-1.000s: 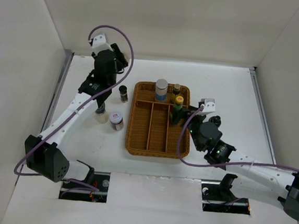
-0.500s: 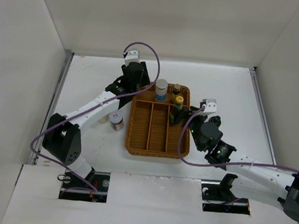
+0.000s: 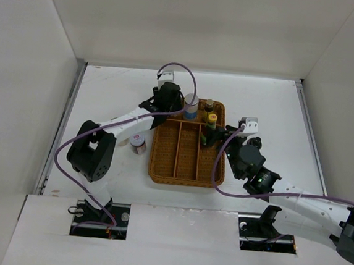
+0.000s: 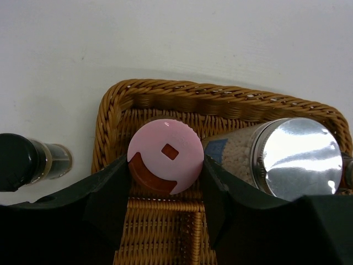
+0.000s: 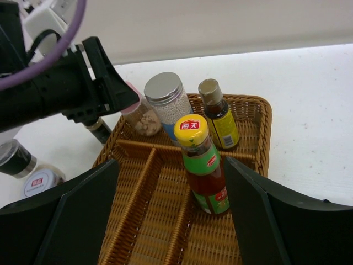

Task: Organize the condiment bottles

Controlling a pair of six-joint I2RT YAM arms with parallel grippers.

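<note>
My left gripper (image 4: 165,168) is shut on a pink-capped jar (image 4: 165,155) and holds it in the far-left corner of the brown wicker tray (image 4: 182,91), right beside a grey-capped jar (image 4: 300,157). From above, the left gripper (image 3: 169,107) hides the pink jar. My right gripper (image 5: 171,171) is open at the tray's right side, with a yellow-capped sauce bottle (image 5: 201,163) standing just ahead between its fingers. A tan-capped bottle (image 5: 218,116) stands in the far-right corner.
On the table left of the tray (image 3: 185,182) stand a black-capped jar (image 4: 22,161) and a jar with a red-and-white lid (image 3: 137,142). The tray's left and middle long compartments hold nothing. White walls enclose the table on three sides.
My left arm has swung right from the table left of the tray to the tray's far-left corner, carrying the pink-capped jar. My right arm has barely moved.
</note>
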